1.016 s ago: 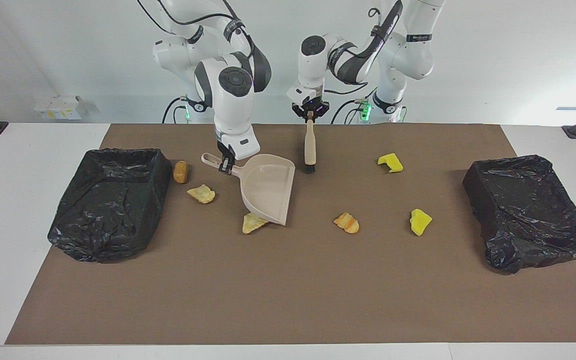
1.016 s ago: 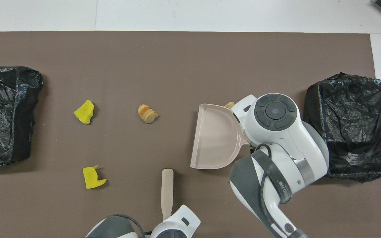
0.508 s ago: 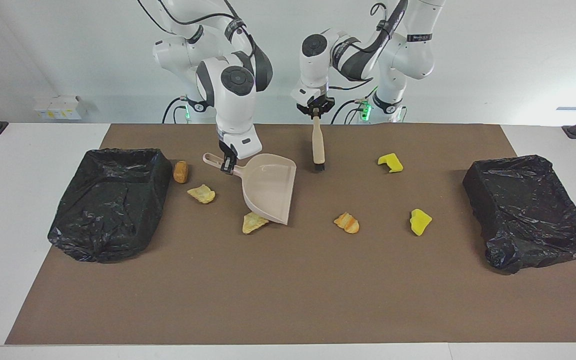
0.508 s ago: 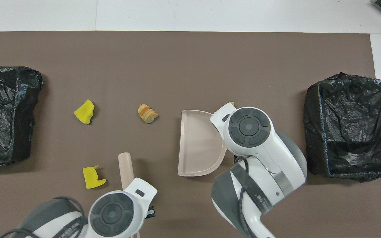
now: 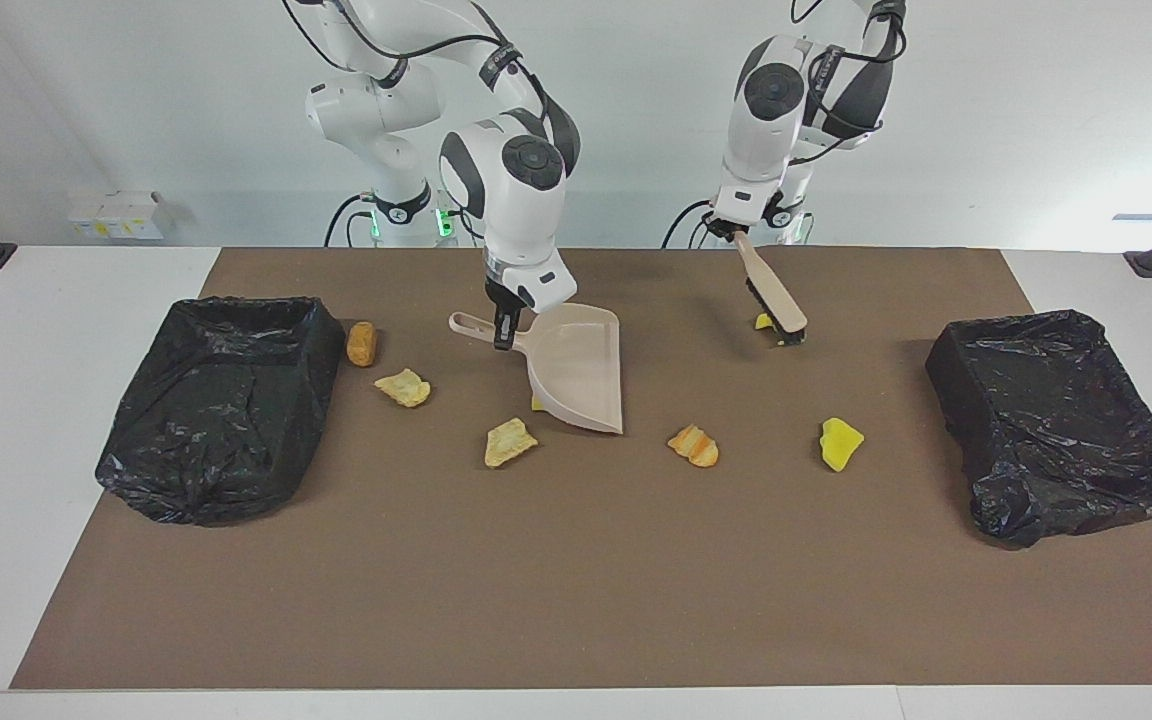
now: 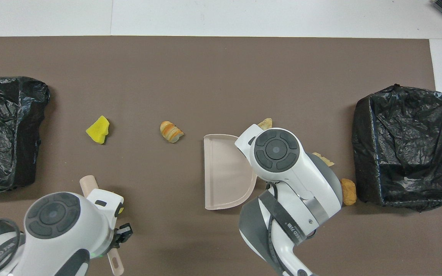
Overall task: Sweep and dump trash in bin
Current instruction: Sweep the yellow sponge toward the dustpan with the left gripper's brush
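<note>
My right gripper (image 5: 504, 332) is shut on the handle of the beige dustpan (image 5: 581, 375), which hangs tilted over the middle of the mat with its lip low. It also shows in the overhead view (image 6: 225, 172). My left gripper (image 5: 736, 233) is shut on the beige brush (image 5: 768, 288). The brush's black bristles (image 5: 789, 336) are up above a yellow foam piece (image 5: 762, 322) that is mostly hidden. The trash lies scattered: an orange-striped pastry (image 5: 693, 445), another yellow foam piece (image 5: 841, 443), two tan crusty bits (image 5: 509, 441) (image 5: 403, 387), a brown lump (image 5: 361, 343) and a yellow scrap (image 5: 537, 404) at the dustpan's edge.
A black bag-lined bin (image 5: 226, 400) stands at the right arm's end of the brown mat (image 5: 576, 580). A second one (image 5: 1056, 420) stands at the left arm's end. White table shows around the mat.
My left arm has swung the brush toward its own end of the table, up over the notched yellow piece. My right gripper has carried the dustpan toward the middle, off the tan bit.
</note>
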Action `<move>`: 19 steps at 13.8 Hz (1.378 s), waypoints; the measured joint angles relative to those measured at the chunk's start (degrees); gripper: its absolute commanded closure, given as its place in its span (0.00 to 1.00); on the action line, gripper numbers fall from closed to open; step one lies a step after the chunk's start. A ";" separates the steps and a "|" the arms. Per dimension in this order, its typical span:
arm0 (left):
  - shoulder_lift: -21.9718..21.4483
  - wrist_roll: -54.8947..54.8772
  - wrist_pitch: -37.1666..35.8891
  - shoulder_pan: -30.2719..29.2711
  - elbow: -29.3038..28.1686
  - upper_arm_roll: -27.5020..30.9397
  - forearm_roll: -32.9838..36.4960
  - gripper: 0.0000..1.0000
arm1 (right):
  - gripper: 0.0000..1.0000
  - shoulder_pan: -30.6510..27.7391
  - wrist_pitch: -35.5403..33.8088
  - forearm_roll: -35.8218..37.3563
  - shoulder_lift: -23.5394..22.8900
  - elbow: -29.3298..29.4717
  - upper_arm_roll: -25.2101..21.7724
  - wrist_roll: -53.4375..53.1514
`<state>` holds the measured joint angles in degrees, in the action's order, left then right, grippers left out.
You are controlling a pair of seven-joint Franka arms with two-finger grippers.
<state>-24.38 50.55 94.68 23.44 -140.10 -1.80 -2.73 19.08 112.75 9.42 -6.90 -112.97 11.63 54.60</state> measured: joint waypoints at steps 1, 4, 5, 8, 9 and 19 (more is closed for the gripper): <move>0.00 0.00 -0.02 -2.21 -0.37 0.03 0.02 1.00 | 1.00 0.00 0.77 0.00 -0.08 -0.41 -0.01 0.74; -0.14 0.06 0.09 -4.87 -2.03 0.02 -0.01 1.00 | 1.00 0.17 3.53 0.01 -0.60 -2.34 0.08 1.14; -0.27 0.10 0.25 -4.87 -2.83 -0.08 -0.06 1.00 | 1.00 0.19 3.53 0.01 -0.59 -2.42 0.08 1.14; -0.77 0.13 2.11 -4.87 -6.32 -0.29 -1.50 1.00 | 1.00 0.19 3.49 0.95 -0.58 -2.42 0.07 1.14; -0.81 0.12 2.84 -4.85 -7.19 -0.34 -2.14 1.00 | 1.00 0.17 3.40 1.25 -0.58 -2.43 0.07 1.14; 4.17 -0.38 20.71 6.29 -8.70 -1.27 -10.32 1.00 | 1.00 0.03 3.32 1.56 -0.58 -2.77 0.02 1.15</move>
<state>-20.21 50.17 115.39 29.73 -148.80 -3.06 -13.04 19.11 116.07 10.98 -7.48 -115.74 11.65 55.75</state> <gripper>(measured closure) 0.740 0.687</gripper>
